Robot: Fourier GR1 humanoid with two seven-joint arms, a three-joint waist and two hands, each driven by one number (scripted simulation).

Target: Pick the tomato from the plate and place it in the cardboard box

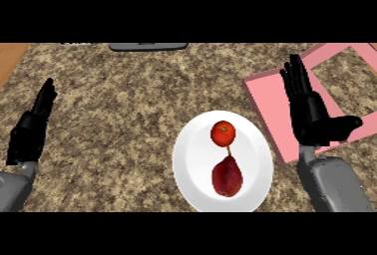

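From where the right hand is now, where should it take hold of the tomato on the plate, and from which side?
Grip the tomato across its round middle, coming from above and the right, where the open right hand already is. It sits at the far end of the white plate, and the dark red fruit lies just nearside, so fingers should avoid that side.

Two smooth grey forearms, rounded casings with a matte finish, left forearm (13, 189) and right forearm (335, 187). Each ends in a black hand: left hand (29, 132), right hand (313, 117). Slim, segmented black fingers, a thicker thumb. No visible markings, cables or screws.
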